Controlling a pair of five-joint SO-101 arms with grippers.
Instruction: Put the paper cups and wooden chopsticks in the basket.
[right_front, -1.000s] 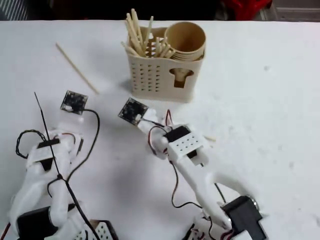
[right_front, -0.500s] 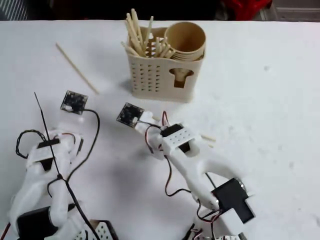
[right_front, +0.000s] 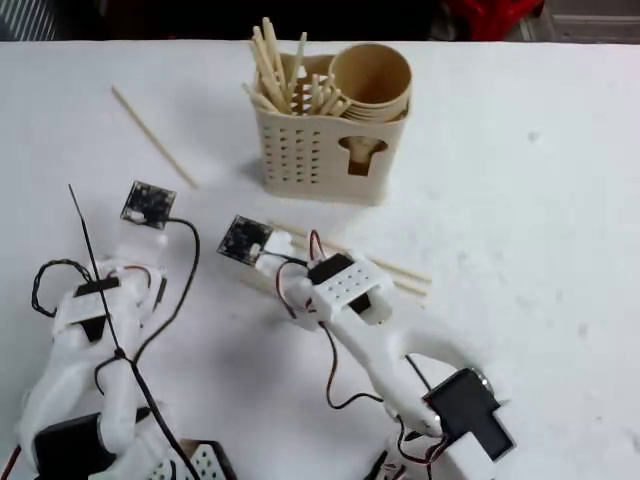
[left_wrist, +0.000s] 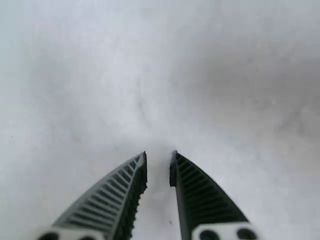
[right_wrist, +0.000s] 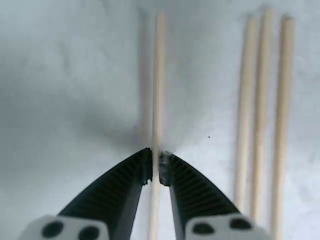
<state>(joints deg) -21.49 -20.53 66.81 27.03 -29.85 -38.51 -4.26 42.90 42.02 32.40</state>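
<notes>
A cream perforated basket (right_front: 320, 150) stands at the back of the table, holding stacked paper cups (right_front: 370, 75) and several wooden chopsticks (right_front: 275, 60). My right gripper (right_wrist: 156, 167) is low over the table in front of the basket, shut on one chopstick (right_wrist: 159, 75) that lies flat between its fingertips. Three more chopsticks (right_wrist: 261, 100) lie parallel beside it; in the high view they show next to the right arm (right_front: 340, 290) as loose chopsticks (right_front: 395, 270). Another single chopstick (right_front: 150, 135) lies at the far left. My left gripper (left_wrist: 158, 162) hovers shut over bare table.
The white table (right_front: 520, 200) is open to the right of the basket. The left arm (right_front: 100, 300) sits at the front left, with black cables (right_front: 185, 260) looping around it. The right arm's base (right_front: 470, 420) is at the front edge.
The right arm has swung left and lowered, uncovering the chopsticks on the table beside it. The left arm has stayed still.
</notes>
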